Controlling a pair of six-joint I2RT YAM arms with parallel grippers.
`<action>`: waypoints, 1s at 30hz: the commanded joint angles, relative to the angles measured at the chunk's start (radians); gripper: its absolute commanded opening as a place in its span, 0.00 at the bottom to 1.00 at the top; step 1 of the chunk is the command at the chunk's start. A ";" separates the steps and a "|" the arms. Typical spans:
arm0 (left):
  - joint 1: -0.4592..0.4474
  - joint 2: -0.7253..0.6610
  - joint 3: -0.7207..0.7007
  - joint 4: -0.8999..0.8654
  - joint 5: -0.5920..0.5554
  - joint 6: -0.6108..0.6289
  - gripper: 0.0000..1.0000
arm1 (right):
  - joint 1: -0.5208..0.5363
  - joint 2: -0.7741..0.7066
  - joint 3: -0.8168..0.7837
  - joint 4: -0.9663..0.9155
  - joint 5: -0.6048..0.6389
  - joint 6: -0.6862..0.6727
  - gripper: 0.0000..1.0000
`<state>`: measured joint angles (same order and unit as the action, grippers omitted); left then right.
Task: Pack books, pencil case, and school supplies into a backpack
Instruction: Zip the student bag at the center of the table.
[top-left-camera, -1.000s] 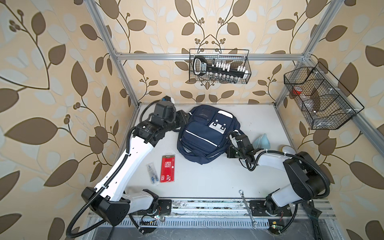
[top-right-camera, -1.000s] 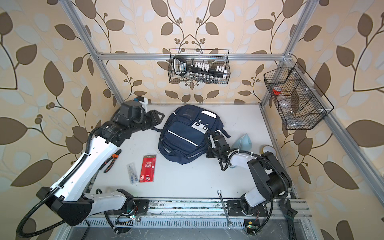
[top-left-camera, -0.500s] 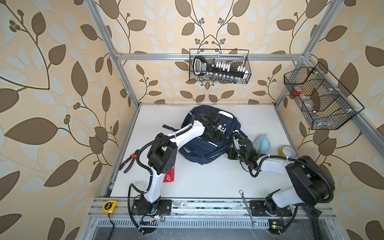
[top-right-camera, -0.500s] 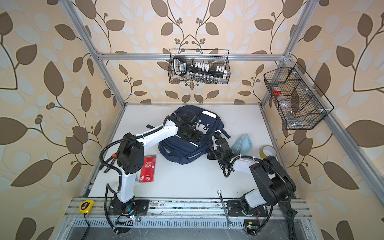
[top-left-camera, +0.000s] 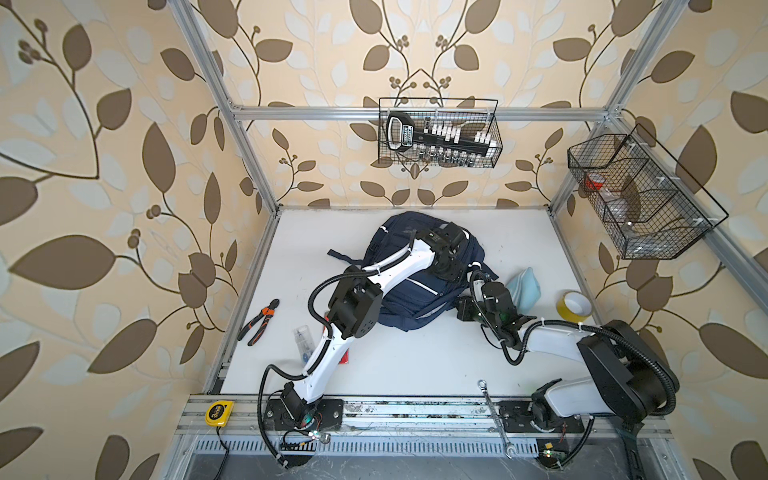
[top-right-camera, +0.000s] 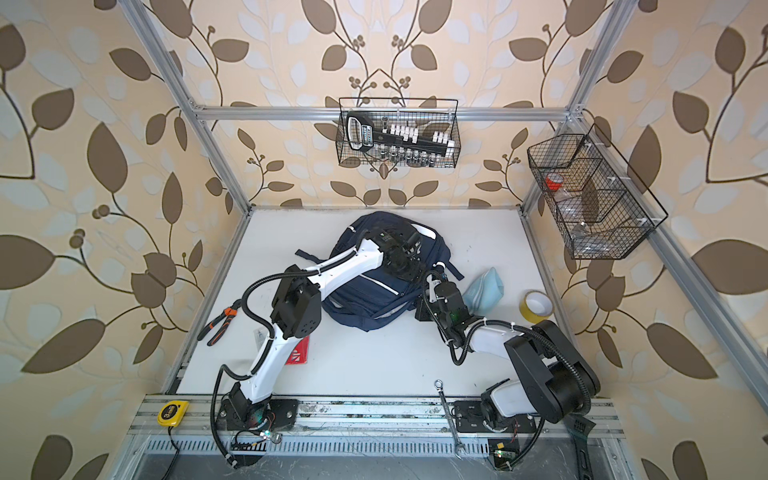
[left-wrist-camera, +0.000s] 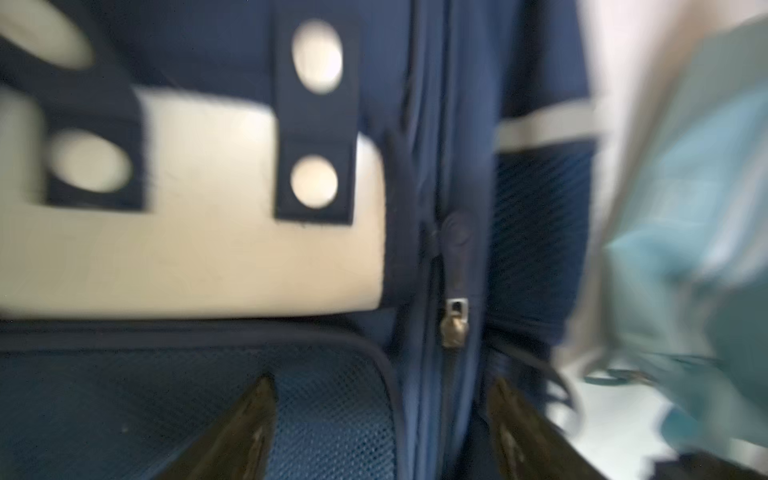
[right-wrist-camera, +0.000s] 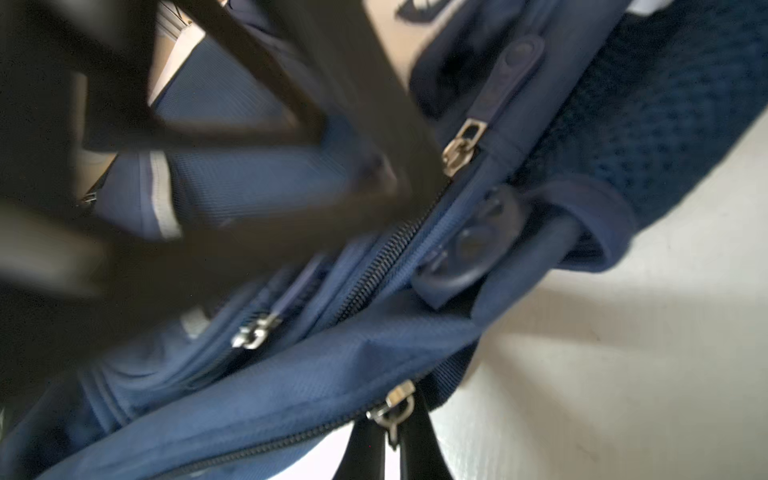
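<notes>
**Backpack** (top-left-camera: 409, 305), navy with white stripes: lies flat at the centre of the white table (top-left-camera: 415, 365) in both top views.

**Left gripper** (left-wrist-camera: 382, 415): over the upper right part of the backpack. Jaws spread wide, grasping nothing. A dark-tabbed zipper pull (left-wrist-camera: 455, 320) lies just ahead of the fingers.

**Right gripper** (right-wrist-camera: 392, 434): at the backpack's lower right edge. Jaws pressed together with a metal zipper pull (right-wrist-camera: 392, 409) at their tips. Whether it is pinched cannot be told.

**Pencil case** (top-left-camera: 525, 286), pale teal: on the table just right of the backpack.

**Red booklet** (top-right-camera: 300, 353): lower left of centre, mostly hidden under the left arm (top-right-camera: 270, 357).

**Clear box** (top-left-camera: 302, 336): just left of the booklet.

**Yellow tape roll** (top-left-camera: 573, 305): right of the pencil case, near the table's edge.

**Pliers** (top-left-camera: 259, 322): at the table's left edge.

**Tape measure** (top-left-camera: 218, 412) and **wrench** (top-left-camera: 494, 415): on the front rail, at the bottom of the frame.
</notes>
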<state>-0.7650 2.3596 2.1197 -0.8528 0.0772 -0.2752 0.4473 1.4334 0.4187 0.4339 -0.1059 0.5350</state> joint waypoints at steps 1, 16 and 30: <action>0.009 0.072 -0.006 -0.022 -0.021 0.013 0.67 | 0.031 0.017 0.016 0.023 0.043 -0.012 0.00; 0.076 0.217 0.059 0.007 0.097 -0.122 0.56 | 0.573 0.041 0.043 -0.127 0.184 0.061 0.00; 0.164 -0.404 -0.391 0.278 0.061 -0.268 0.76 | 0.510 -0.150 0.116 -0.441 0.202 0.087 0.69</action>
<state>-0.6338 2.1368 1.8023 -0.6556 0.2600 -0.5011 0.9546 1.3670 0.5205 0.1551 0.0906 0.5877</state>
